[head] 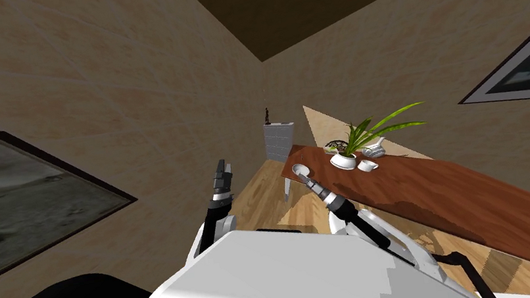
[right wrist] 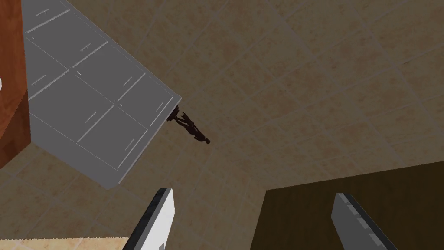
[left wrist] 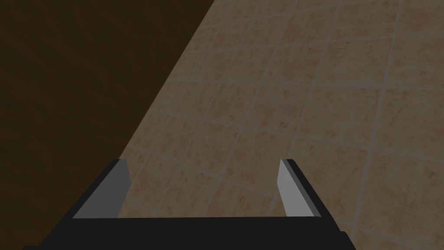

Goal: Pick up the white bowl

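A white bowl sits at the far end of a long brown wooden table. My right gripper is still short of the bowl, not yet over the table. In the right wrist view the right gripper is open with nothing between its fingers, pointing past the table's corner toward a wall. A white sliver shows at the table's edge there; I cannot tell whether it is the bowl. My left gripper is raised to the left, away from the table, and in the left wrist view it stands open and empty.
Elsewhere on the table stand a potted green plant, a small white cup and a striped bowl. A grey drawer cabinet with a dark figurine on top stands beyond the table's end, against the wall.
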